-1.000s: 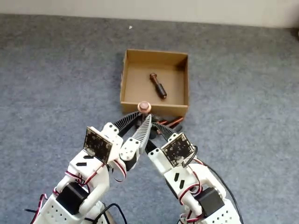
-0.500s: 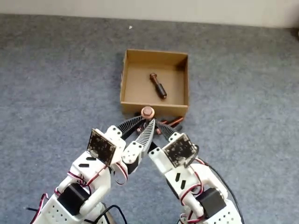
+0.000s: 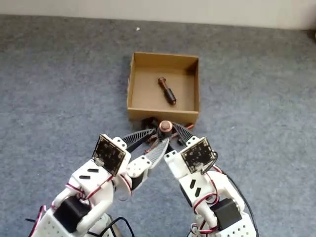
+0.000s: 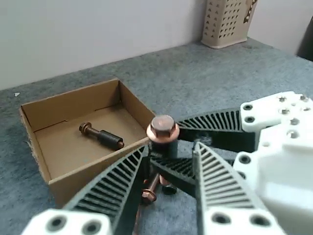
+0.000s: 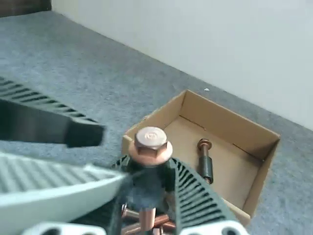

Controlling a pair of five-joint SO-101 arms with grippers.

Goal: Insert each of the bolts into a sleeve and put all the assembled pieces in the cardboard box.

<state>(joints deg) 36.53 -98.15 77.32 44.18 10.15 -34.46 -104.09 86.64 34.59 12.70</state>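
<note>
An upright copper-headed bolt (image 3: 165, 127) (image 4: 163, 129) (image 5: 151, 143) sits in a black sleeve (image 4: 165, 149) (image 5: 145, 188), just in front of the cardboard box (image 3: 130, 91) (image 4: 73, 178) (image 5: 264, 171). My right gripper (image 3: 168, 134) (image 5: 146, 183) is shut on that sleeve. My left gripper (image 3: 159, 138) (image 4: 168, 151) is open, its fingers spread to either side of the same piece without touching it. One assembled bolt and sleeve (image 3: 167, 91) (image 4: 102, 136) (image 5: 206, 161) lies inside the box.
Loose copper bolts (image 3: 154, 143) (image 4: 150, 189) (image 5: 146, 221) lie on the grey carpet under the grippers, close to the box's front wall. Another black sleeve (image 3: 147, 122) lies by that wall. A beige perforated container (image 4: 227, 22) stands far behind.
The bolt moved right and toward the arms, down into the sleeve held by my right gripper. My left gripper, earlier closed on the bolt, has opened and drawn back a little.
</note>
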